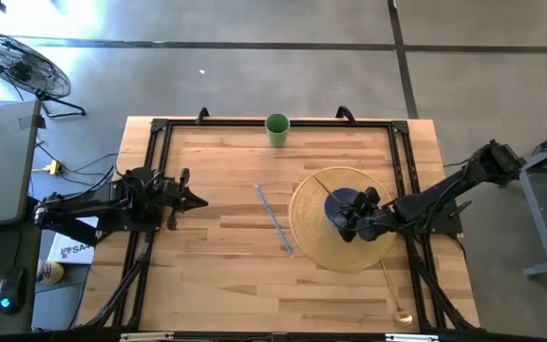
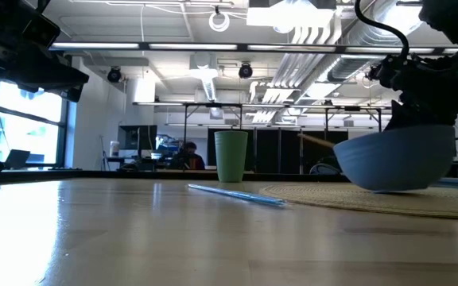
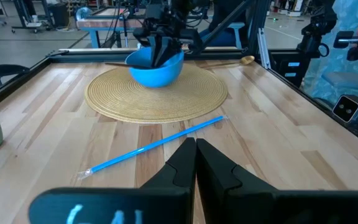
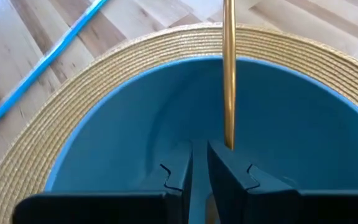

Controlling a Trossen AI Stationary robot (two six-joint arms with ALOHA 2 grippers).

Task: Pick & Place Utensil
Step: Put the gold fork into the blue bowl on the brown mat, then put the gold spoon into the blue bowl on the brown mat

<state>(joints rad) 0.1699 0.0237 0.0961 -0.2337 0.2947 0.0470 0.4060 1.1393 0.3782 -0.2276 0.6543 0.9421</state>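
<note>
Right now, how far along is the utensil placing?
Done, or nearly: a gold utensil leans inside the blue bowl. In hand: the right gripper hovers over the bowl, and whether it holds the utensil is unclear. Left: the gold spoon and blue straw lie on the table. The left gripper waits shut.

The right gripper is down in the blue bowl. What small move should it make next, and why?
Probably lift the right gripper straight up out of the blue bowl. It sits low inside, and the thin gold utensil crosses the rim right beside it, so a sideways move could knock either. Whether it grips the utensil is not visible.
</note>
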